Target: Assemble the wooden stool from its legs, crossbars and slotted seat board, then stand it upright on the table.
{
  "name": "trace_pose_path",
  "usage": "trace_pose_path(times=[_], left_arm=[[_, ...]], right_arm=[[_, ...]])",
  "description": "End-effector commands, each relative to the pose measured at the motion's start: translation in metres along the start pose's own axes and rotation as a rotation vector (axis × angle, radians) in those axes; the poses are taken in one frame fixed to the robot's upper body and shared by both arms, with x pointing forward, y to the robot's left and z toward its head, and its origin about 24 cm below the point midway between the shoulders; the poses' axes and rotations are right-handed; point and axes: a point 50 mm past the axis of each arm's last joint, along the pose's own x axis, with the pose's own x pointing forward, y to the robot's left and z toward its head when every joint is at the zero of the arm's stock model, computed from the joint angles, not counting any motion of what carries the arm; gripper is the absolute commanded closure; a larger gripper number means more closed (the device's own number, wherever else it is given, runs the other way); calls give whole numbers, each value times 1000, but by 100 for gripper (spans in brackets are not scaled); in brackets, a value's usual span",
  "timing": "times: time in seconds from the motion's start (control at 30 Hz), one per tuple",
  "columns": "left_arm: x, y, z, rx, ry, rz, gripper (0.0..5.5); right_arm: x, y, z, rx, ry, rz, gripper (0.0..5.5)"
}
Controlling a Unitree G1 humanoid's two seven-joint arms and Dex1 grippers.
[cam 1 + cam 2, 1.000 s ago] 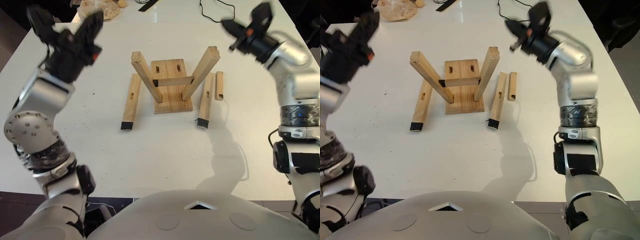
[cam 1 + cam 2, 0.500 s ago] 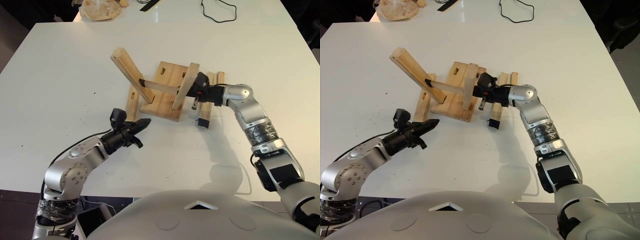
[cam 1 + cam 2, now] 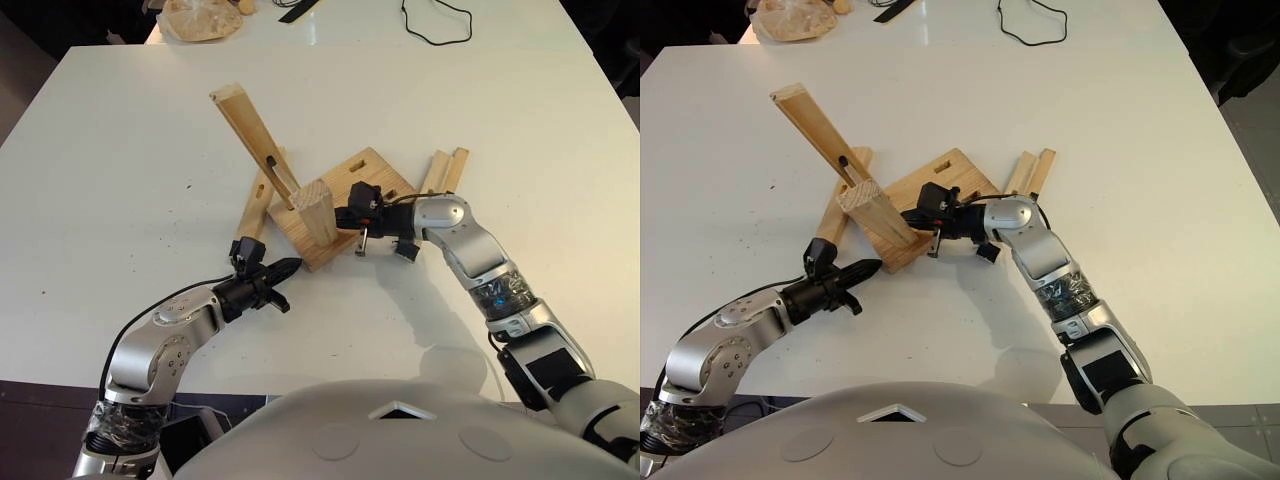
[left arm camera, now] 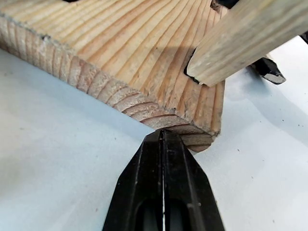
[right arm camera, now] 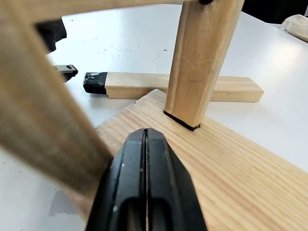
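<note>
Nearest of all, the left claw (image 3: 290,267) lies low over the table (image 3: 120,150), its two fingers pressed together with nothing between them. In the left wrist view its tip sits right at the near corner of the seat board (image 3: 375,178), touching it or just short of it; I cannot tell which.

Just beyond, the seat board lies turned at an angle on the table, with two legs standing in its slots. The near leg (image 3: 318,212) rises by that near corner, its cut end facing up. The far leg (image 3: 252,128) leans steeply away to the left, out past the board's edge. A thin crossbar (image 3: 285,185) joins the two.

The right claw (image 3: 345,215) comes in from the right over the board, just beside the near leg. Its fingers are closed flat against each other and grip nothing; whether they press on the board is not clear.

A loose leg (image 3: 256,205) lies flat on the table at the board's left edge, partly under the leaning leg, its black-capped foot toward the robot. To the right of the board two more sticks lie side by side: a second loose leg (image 3: 437,170), which passes behind the right arm, and a short crossbar (image 3: 458,166).

At the table's far edge rest a crumpled bag (image 3: 200,18) and a black cable (image 3: 435,28).
</note>
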Motion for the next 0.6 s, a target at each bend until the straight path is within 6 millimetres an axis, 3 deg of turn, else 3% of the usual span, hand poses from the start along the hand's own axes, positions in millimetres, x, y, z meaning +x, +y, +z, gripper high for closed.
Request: trace_pose_path(times=[0.03,0.2,0.33,0.43,0.6], left_arm=[[1,-8,1,5,15,-67,550],[-5,-18,1,-14,5,-144,550],[-10,-16,3,-8,5,-153,550],[-11,-23,5,-15,4,-206,550],[5,-39,-10,5,91,-267,550]], right_arm=[[-1,-2,8,-4,-35,26,546],[-33,-69,14,-119,38,-193,546],[-36,-103,5,-231,179,-348,546],[-30,-114,2,-242,200,-422,546],[-11,-116,2,-245,239,-428,546]])
